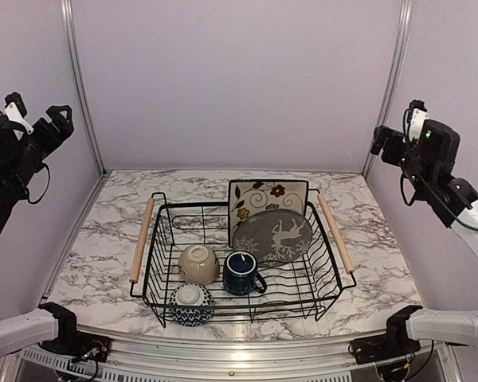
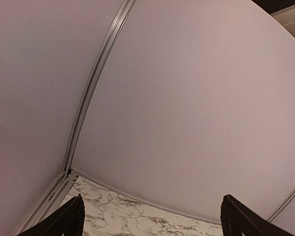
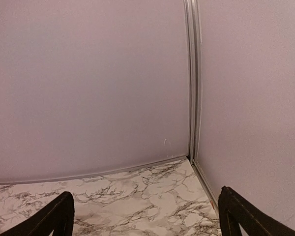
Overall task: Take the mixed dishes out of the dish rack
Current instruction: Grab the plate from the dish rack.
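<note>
Top external: dish rack (image 1: pixel 142 240) centered on marble table (image 1: pixel 95 263).

So the table (image 1: pixel 103 263) is a white marble-look top with grey veining, filling the lower half of the top view and running back to the pale walls. The only thing sitting directly on it is the dish rack (image 1: pixel 303 298), a black wire basket parked in the lower centre of the frame, a bit closer to the front edge than to the back wall. Its two wooden rod handles (image 1: pixel 142 240) run along the left and right sides. Bare marble shows on both sides of the rack and behind it, and both wrist views catch just a strip of that same veined top meeting the walls
</note>
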Available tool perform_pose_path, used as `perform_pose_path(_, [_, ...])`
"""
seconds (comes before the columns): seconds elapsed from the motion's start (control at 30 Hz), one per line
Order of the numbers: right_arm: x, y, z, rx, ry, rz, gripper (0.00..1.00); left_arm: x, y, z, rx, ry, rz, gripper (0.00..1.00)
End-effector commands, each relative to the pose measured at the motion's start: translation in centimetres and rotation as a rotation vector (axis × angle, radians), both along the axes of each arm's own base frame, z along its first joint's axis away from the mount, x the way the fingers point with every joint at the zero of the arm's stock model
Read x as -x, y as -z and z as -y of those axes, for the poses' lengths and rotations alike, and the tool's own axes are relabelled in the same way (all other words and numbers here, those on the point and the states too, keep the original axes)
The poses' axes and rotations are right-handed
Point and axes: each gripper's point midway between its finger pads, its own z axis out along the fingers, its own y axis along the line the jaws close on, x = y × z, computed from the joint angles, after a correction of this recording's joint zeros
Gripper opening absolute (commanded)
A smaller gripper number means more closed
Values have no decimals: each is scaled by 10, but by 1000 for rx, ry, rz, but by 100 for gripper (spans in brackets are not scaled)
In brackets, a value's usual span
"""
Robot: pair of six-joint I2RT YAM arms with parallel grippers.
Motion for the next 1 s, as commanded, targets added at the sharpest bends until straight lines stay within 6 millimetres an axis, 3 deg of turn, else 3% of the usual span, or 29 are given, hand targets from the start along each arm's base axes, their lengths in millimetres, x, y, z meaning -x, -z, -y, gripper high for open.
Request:
perform_pose_path(0.0, [-1,12,11,-12,91,-95,99,-8,30,6,50,55,-105,99])
perform_pose_path(0.23, [-8,39,21,53,188,-244,99,-24,64,12,49,77,-264,99])
perform_pose_path(0.4, [-13,52,0,92,38,-330,98,-32,88,17,29,95,-379,99])
perform_pose_path(0.5, [-10,50,-16,84,-93,-313,98,-33,99,21,12,116,-423,99])
perform_pose_path(0.7, [-7,48,-28,141,-186,-245,98,-31,108,28,2,157,-455,99])
perform_pose_path(0.87, [-7,30,-77,216,-469,-171,98,-31,112,48,24,275,-443,99])
perform_pose_path(0.97, [-13,35,-114,266,-631,-168,99,-31,117,60,42,339,-442,99])
